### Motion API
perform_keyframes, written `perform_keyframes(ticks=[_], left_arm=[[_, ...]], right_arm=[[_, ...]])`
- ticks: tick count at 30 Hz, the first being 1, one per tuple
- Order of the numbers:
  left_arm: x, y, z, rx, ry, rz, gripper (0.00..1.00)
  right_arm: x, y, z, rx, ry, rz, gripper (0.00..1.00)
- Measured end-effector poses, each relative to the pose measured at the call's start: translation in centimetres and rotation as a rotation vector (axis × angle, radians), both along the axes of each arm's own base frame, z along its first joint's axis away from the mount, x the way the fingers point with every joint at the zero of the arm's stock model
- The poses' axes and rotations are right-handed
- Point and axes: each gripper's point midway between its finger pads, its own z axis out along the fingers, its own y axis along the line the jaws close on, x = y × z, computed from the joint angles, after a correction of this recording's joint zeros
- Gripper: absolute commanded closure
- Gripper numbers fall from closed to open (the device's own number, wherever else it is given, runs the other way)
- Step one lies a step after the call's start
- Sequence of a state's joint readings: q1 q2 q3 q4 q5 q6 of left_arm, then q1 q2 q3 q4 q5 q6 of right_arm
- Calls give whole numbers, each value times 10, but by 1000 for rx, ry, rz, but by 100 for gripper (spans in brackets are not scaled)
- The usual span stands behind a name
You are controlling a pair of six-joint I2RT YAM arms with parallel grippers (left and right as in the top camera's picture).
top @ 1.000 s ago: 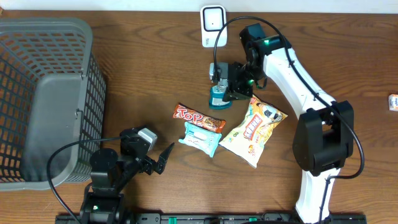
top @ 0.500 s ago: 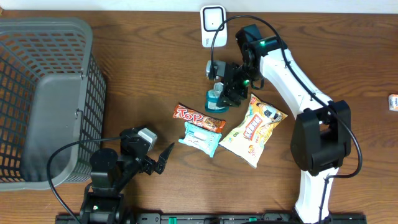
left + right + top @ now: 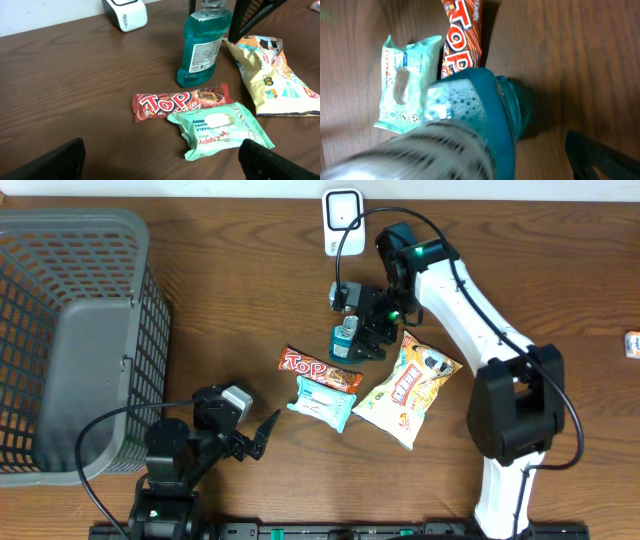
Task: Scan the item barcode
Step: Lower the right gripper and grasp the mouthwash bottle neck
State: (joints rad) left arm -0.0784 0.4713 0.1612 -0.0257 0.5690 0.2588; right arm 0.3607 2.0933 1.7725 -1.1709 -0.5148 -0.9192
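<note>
**Now: bottle standing free, toppling possible**

The mouthwash bottle (image 3: 345,338) is seen upright on the worktop (image 3: 230,300), near the scanner (image 3: 342,221) at the far edge. The right hand (image 3: 360,320) is held spread about the bottle's neck, with nothing pinched. The left hand (image 3: 262,432), near left, is spread and empty. Should the right hand be drawn off sideways, the cap could be clipped and the bottle tipped. Whether the barcode faces the scanner cannot be told.

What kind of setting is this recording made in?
Probably a mock shop checkout on a brown wooden table: a white barcode scanner at the far edge, a grey plastic mesh basket, and packaged goods such as a plastic bottle of teal liquid and a red Top chocolate bar.
</note>
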Motion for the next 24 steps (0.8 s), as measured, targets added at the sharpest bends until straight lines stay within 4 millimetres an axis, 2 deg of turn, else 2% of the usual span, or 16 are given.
perform_keyframes(ticks=[8,12,19,24], left_arm=[[0,0,0,0,0,0,2],[0,0,0,0,0,0,2],[0,0,0,0,0,0,2],[0,0,0,0,0,0,2]], right_arm=[[0,-6,49,10,-120,-22,1],[-4,-8,67,18,-150,-33,1],[3,-3,69,34,-184,-37,1],[1,6,59,27,-163,-14,1]])
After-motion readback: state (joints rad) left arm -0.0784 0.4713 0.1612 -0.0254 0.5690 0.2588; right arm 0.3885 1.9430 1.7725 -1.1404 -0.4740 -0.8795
